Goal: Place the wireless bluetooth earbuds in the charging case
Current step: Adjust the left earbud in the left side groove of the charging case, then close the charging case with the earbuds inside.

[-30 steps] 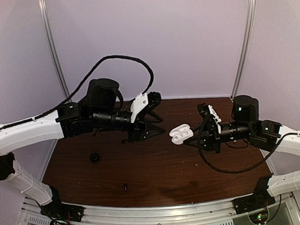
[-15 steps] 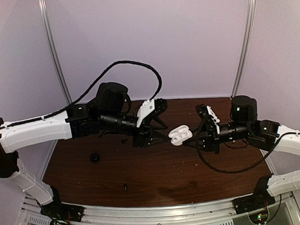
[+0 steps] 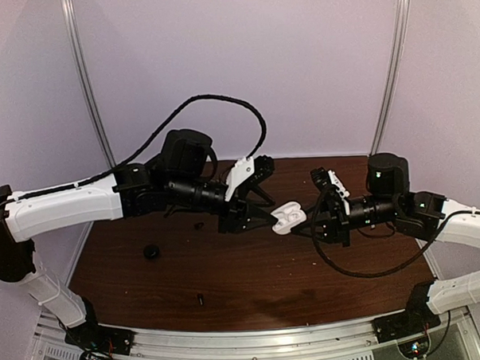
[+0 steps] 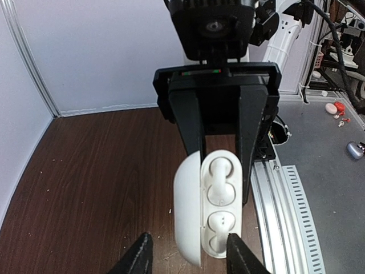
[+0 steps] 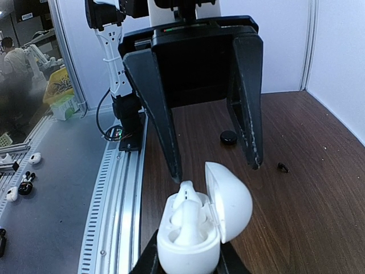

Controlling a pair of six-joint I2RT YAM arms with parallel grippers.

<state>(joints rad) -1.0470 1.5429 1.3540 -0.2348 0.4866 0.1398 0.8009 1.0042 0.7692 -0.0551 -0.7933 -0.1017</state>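
Frame centre: right end effector (image 3: 308,219) pinches the open charging case (image 3: 289,217) above desk (image 3: 228,276), earbud (image 4: 219,184) seated inside. Left end effector (image 4: 185,258) spread, just beside case.

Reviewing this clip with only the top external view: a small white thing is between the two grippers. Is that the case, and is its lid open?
Observer: Yes. The right wrist view shows the small white glossy oval plastic charging case with its hinged lid open.
Operator: Anything inside?
Observer: A tiny glossy white plastic earbud stands in one hollow.
Operator: Who holds it?
Observer: The right gripper, a finger on each side; the left gripper faces it, jaws wide apart.
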